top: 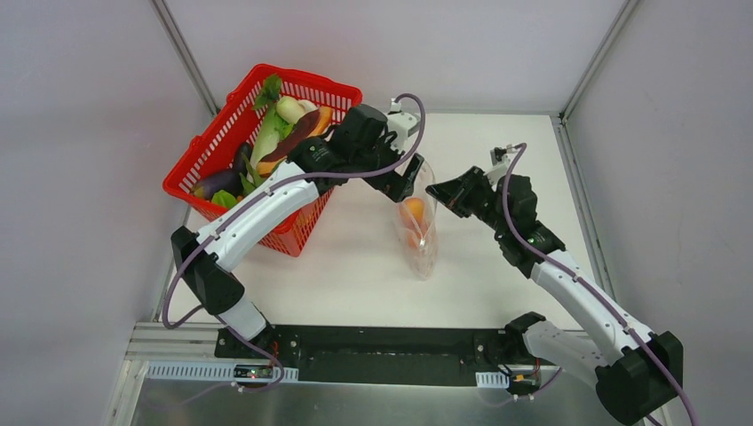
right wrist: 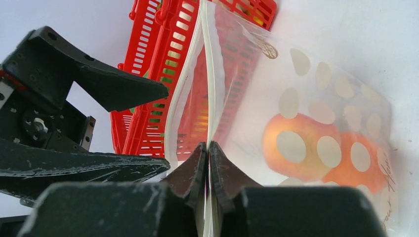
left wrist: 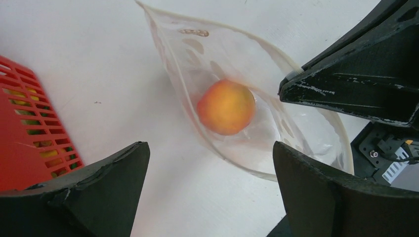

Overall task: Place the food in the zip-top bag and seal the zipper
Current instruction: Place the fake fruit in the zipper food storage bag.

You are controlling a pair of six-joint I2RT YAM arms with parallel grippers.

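Observation:
The clear zip-top bag (top: 419, 232) stands on the table with its mouth held open. A round orange fruit (left wrist: 226, 106) lies inside it and shows through the plastic in the right wrist view (right wrist: 296, 145); a second orange shape sits beside it. My right gripper (right wrist: 208, 150) is shut on one side of the zipper strip (right wrist: 206, 74) at the bag's rim. My left gripper (left wrist: 210, 163) is open and empty just above the mouth, in the top view (top: 404, 180) beside the right gripper (top: 437, 191). The eggplant (top: 217, 184), radish (top: 289, 108) and green leaves (top: 266, 91) lie in the basket.
The red mesh basket (top: 306, 89) stands at the back left, close to the left arm's forearm; it also shows in the left wrist view (left wrist: 24, 148) and behind the bag in the right wrist view (right wrist: 158, 59). Grey walls enclose the table on three sides.

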